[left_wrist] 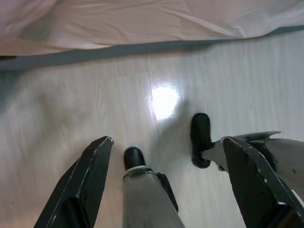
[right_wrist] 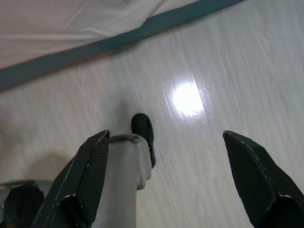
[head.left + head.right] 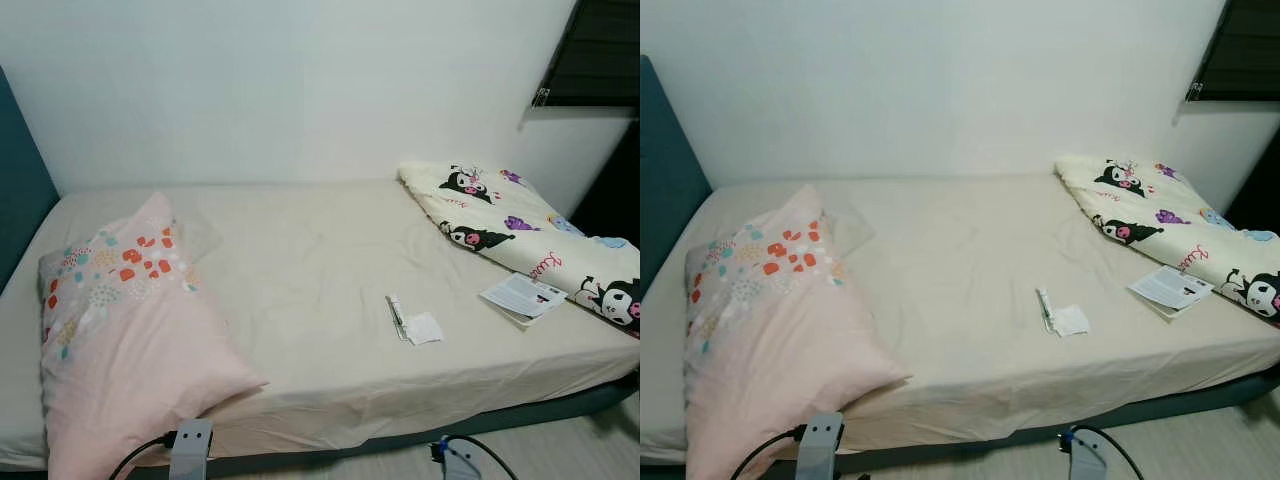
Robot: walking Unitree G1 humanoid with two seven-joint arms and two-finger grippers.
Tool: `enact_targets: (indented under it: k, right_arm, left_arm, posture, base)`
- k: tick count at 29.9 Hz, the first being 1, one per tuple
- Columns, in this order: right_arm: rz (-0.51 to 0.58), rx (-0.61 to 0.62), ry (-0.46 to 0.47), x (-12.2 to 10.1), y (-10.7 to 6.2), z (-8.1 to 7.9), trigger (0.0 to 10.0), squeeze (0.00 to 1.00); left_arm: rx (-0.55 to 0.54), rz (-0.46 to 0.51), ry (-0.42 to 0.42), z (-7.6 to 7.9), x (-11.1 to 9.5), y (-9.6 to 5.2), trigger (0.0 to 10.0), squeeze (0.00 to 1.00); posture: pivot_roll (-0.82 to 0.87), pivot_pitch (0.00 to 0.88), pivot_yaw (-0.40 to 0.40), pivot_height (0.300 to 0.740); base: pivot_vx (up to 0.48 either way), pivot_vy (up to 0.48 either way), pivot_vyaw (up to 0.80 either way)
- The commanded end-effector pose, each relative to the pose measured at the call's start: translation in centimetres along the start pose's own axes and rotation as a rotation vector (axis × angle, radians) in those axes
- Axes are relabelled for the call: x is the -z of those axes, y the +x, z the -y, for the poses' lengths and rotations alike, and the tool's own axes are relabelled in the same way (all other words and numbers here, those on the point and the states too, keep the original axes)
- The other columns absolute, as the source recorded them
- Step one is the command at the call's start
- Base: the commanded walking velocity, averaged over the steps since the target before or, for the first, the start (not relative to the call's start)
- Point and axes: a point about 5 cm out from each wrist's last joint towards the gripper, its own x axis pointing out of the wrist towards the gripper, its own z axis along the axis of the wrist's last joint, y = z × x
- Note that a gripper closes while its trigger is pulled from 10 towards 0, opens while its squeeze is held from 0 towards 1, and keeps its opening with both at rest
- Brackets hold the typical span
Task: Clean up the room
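Looks like the scouting step: robot stands at the bed (image 3: 300, 330), nothing picked up yet. Loose bits on the sheet near the front edge: pen (image 3: 396, 315) w/ a paper scrap (image 3: 424, 328) touching it, booklet (image 3: 522, 297) by the blanket (image 3: 520, 235). Left gripper (image 1: 166, 156) & right gripper (image 2: 166, 156) hang over the floor (image 2: 228, 71), fingers spread wide, well apart from the clutter. Next move prob. needs an arm reaching over (pen seems closest).

Soft cloth above, glossy floor below

The bed (image 3: 300, 300) wears a matt, faintly creased cream sheet; the pillow (image 3: 125, 340) is smooth pink cloth with a printed patch, the blanket (image 3: 520, 225) soft printed fabric. A paper booklet (image 3: 523, 297) and crumpled paper scrap (image 3: 424, 328) lie matt. The pale wood-look floor (image 2: 204, 71) shines; the left gripper (image 1: 166, 152) and right gripper (image 2: 164, 147) fingers look like matt black plastic
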Motion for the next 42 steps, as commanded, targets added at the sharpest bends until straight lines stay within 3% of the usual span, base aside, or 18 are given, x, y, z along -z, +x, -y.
enact_targets:
  k: [1,14,21,26,32,34,42]
  right_arm:
    - [0.024,-0.017,-0.027,-0.4,0.1,-0.6,10.0,0.0]
    - [0.02,-0.033,-0.038,0.1,0.1,-1.3,10.0,0.0]
    - [0.03,-0.009,-0.051,-0.3,-0.2,0.8,10.0,0.0]
    - [0.047,-0.01,-0.057,-1.6,0.0,1.0,10.0,0.0]
    - [0.053,-0.025,-0.054,-2.1,0.3,-0.7,10.0,0.0]
    - [0.046,-0.038,-0.052,-1.6,0.4,-2.0,10.0,0.0]
    - [0.034,-0.041,-0.052,-0.6,0.3,-2.1,10.0,0.0]
  left_arm:
    - [0.006,-0.027,0.013,0.1,0.7,-0.1,10.0,0.0]
    - [-0.022,-0.032,0.02,0.0,0.8,-0.1,10.0,0.0]
    - [-0.079,-0.057,0.03,-0.6,1.2,-0.2,10.0,0.0]
    - [-0.084,-0.076,0.039,-1.1,1.4,-0.3,10.0,0.0]
    - [-0.084,-0.085,0.04,-1.2,1.6,-0.3,10.0,0.0]
    - [-0.087,-0.089,0.042,-1.3,1.6,-0.4,10.0,0.0]
    - [-0.086,-0.097,0.045,-1.4,1.8,-0.4,10.0,0.0]
  posture:
    - [0.05,0.0,-0.057,0.74]
    - [0.05,0.009,-0.062,0.74]
    - [0.05,0.015,-0.063,0.74]
    - [0.05,0.014,-0.063,0.74]
    - [0.05,0.012,-0.06,0.74]
    - [0.05,0.011,-0.059,0.74]
    - [0.05,0.011,-0.059,0.74]
  base:
    - [0.0,0.0,0.75]
    - [0.0,0.0,0.57]
    - [0.0,0.0,0.0]
    - [0.0,0.0,0.0]
    - [0.0,-0.317,0.0]
    - [0.0,-0.351,0.0]
    - [0.0,-0.352,0.0]
